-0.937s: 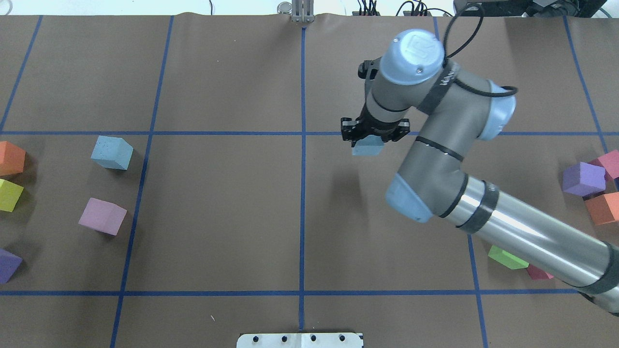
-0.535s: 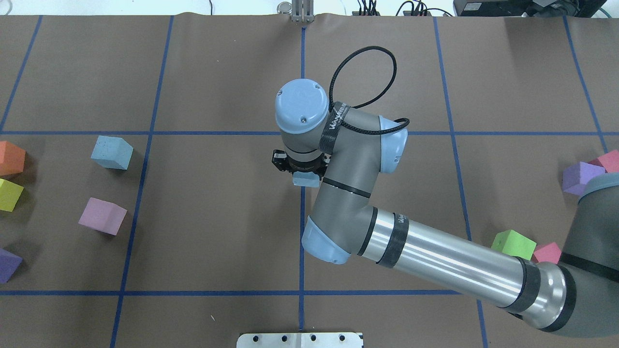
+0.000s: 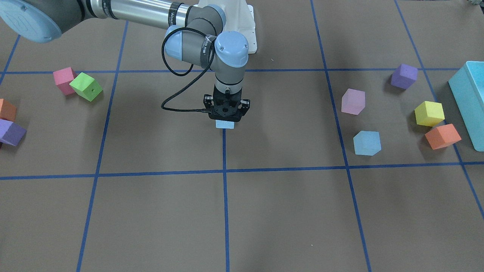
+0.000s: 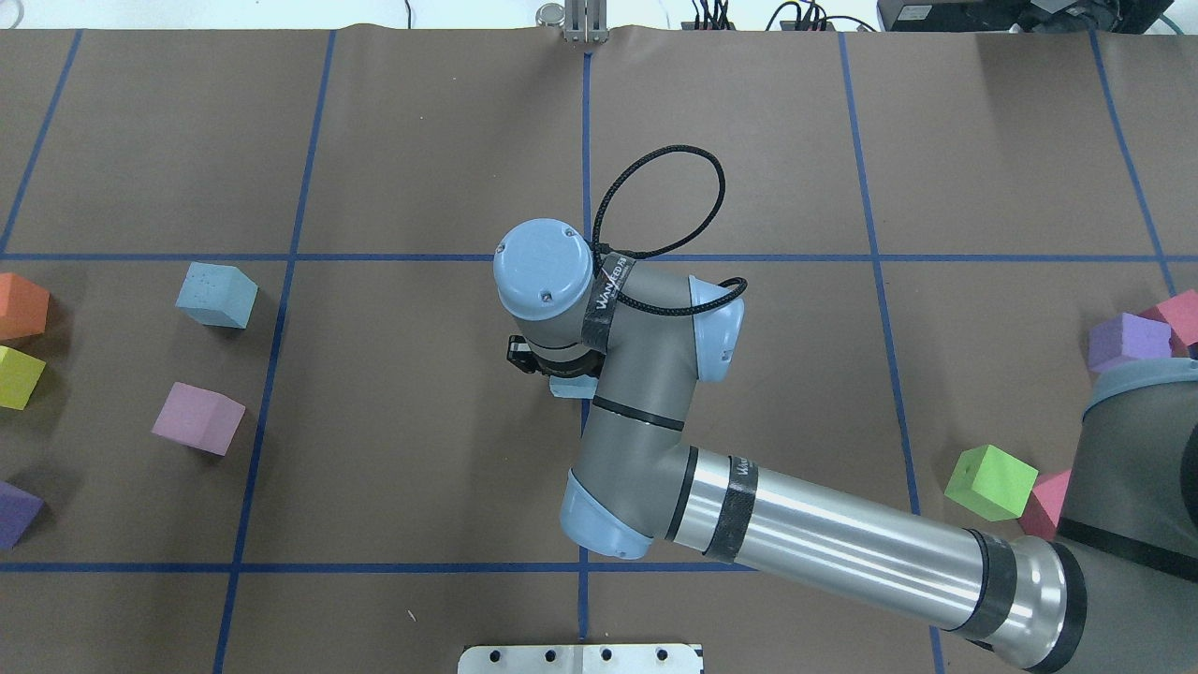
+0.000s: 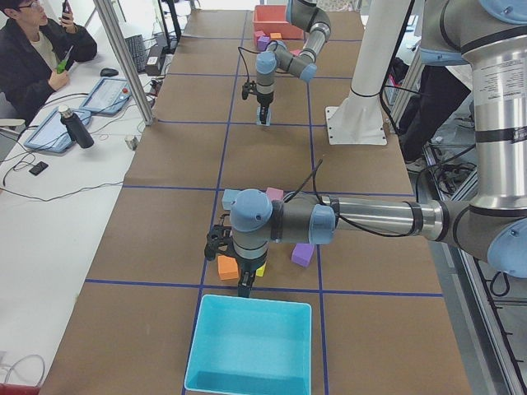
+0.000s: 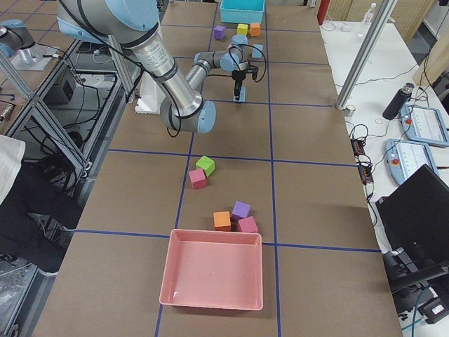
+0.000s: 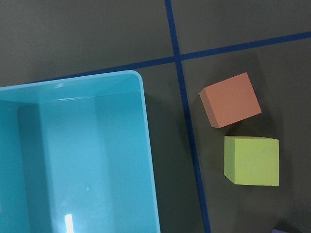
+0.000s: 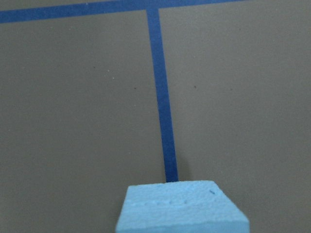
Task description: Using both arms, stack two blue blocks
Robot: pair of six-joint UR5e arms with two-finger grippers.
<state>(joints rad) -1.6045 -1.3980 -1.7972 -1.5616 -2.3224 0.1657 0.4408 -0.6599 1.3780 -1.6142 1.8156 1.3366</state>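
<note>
The right pincer [image 3: 226, 116] grips a blue block [image 3: 224, 124] directly beneath it.

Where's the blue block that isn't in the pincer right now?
Overhead view, left side: the free blue block rests just left of a blue tape line, beyond the lilac cube.

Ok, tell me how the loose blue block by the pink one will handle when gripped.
The loose blue block looks like matte, speckled foam: probably light, squashy, not slippery. It rests on a flat face, so a nudge should slide, not roll it. The held blue block shows no crushing in the right hand, so gripping looks easy.
</note>
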